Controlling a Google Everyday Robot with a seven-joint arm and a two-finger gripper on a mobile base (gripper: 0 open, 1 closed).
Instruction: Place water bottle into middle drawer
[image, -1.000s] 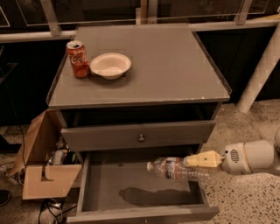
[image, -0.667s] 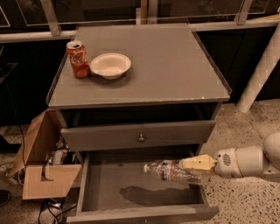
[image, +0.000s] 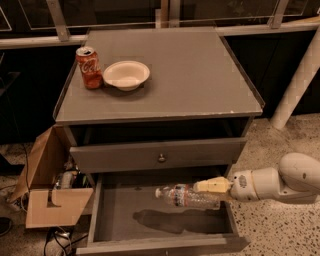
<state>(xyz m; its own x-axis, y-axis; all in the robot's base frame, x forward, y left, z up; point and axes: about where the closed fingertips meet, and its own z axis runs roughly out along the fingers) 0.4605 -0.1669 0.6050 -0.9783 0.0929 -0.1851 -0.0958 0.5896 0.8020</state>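
We see the pincer (image: 202, 189), pale yellow at its fingers, reaching in from the right and pinching the small clear plastic water bottle (image: 181, 196) with a white cap. The bottle lies sideways in the air, cap to the left, over the wide grey open middle drawer (image: 117, 200), its shadow on the bare drawer bottom. Farther off, on the grey counter (image: 200, 75), a red soda can (image: 89, 67) stands just beside a white bowl (image: 126, 75)

1 high frontal camera looks down on cabinet (image: 200, 75), pincer (image: 200, 187) lower right.
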